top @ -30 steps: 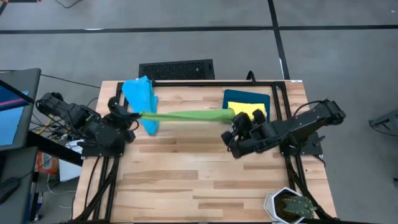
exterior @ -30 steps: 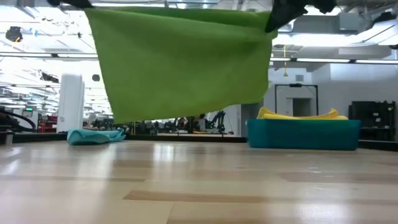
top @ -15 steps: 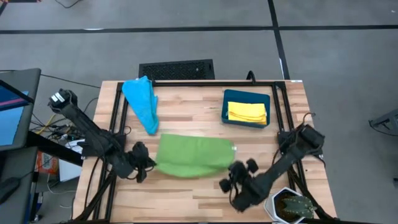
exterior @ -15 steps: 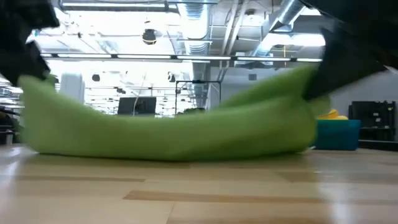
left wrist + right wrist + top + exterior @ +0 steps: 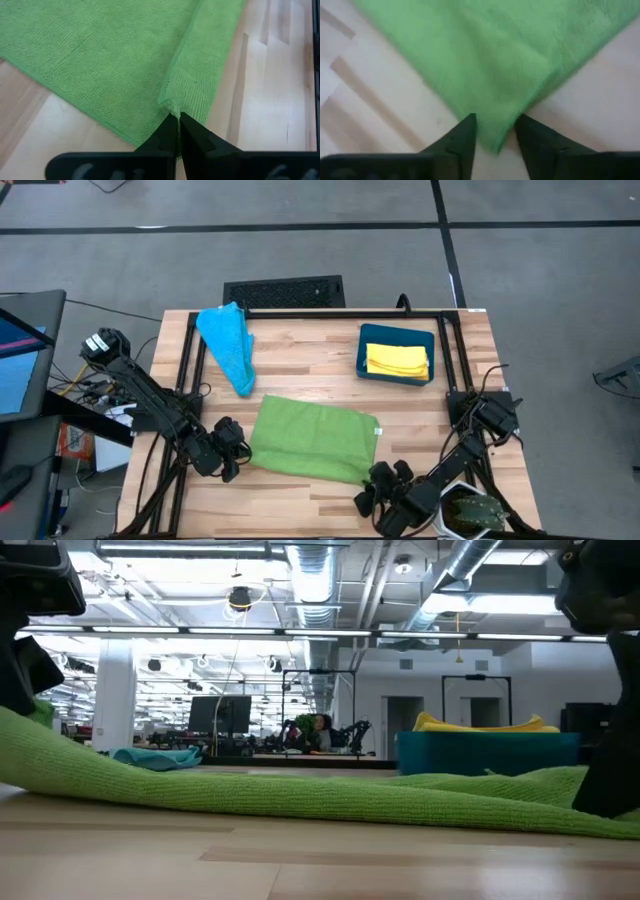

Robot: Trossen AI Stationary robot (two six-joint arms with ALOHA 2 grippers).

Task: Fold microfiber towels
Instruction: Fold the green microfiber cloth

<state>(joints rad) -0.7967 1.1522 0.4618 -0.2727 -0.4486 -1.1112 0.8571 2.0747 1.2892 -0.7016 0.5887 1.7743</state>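
We find the green towel (image 5: 312, 440) spread flat, unfolded, at six o'clock. The left gripper (image 5: 178, 125) pinches its corner; the right gripper (image 5: 495, 131) stands parted around the opposite corner. The blue towel (image 5: 228, 345) at ten o'clock remains crumpled.

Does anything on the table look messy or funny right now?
Yes, a little. The light blue towel lies crumpled in a heap at the table's far left instead of flat. The green towel is spread out but slanted, and its left edge is bunched where the left gripper pinches it. The yellow towel sits neatly in the bin.
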